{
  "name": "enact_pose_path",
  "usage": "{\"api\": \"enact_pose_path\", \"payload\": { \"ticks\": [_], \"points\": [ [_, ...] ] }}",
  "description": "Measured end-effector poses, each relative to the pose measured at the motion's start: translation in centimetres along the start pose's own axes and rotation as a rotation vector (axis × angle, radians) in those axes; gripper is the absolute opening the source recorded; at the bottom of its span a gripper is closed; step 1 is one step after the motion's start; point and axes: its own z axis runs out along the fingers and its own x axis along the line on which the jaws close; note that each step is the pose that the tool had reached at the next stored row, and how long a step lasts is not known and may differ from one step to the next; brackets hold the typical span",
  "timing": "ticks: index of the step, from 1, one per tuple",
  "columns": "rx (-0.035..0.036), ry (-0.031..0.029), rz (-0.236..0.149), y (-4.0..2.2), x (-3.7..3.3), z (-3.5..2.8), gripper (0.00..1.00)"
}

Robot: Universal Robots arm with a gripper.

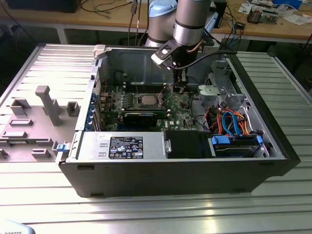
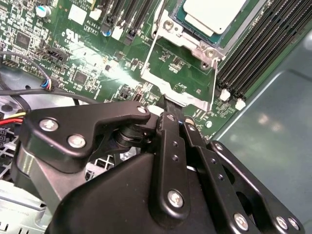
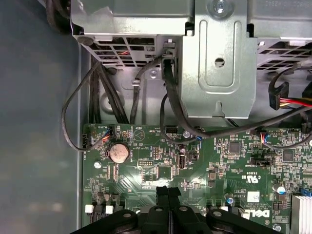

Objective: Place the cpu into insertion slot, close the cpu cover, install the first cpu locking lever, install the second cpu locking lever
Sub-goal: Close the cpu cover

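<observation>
Fig.: My gripper (image 2: 168, 105), fingers pressed together, tips touching the free edge of the open cpu cover (image 2: 187, 99). The cpu (image 2: 214, 12) sits in the insertion slot (image 2: 195, 46).

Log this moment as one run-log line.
cpu: seated in insertion slot | cpu cover: open | gripper: shut, tips at cover's free edge
</observation>
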Motion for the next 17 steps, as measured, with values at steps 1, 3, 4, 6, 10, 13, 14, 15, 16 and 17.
{"api": "enact_pose_path", "payload": {
  "ticks": [1,3,4,6,10,13,14,15,16,17],
  "points": [
    [0.0,0.0001,0.0,-0.11,0.0,0.0,0.11],
    [0.0,0.0001,0.0,-0.27,0.01,-0.01,0.11],
    [0.0,0.0001,0.0,-0.34,0.01,-0.02,0.11],
    [0.0,0.0002,0.0,-0.66,0.02,-0.07,0.11],
    [0.0,0.0001,0.0,-1.07,0.02,-0.1,0.11],
    [0.0,0.0,0.0,-1.3,0.03,-0.1,0.11],
    [0.0,0.0001,0.0,-1.33,0.03,-0.1,0.11],
    [0.0,0.0001,0.0,-1.33,0.03,-0.1,0.11],
    [0.0,0.0001,0.0,-1.36,0.03,-0.1,0.11],
    [0.0,0.0001,0.0,-1.39,0.03,-0.1,0.11]
  ]
}}
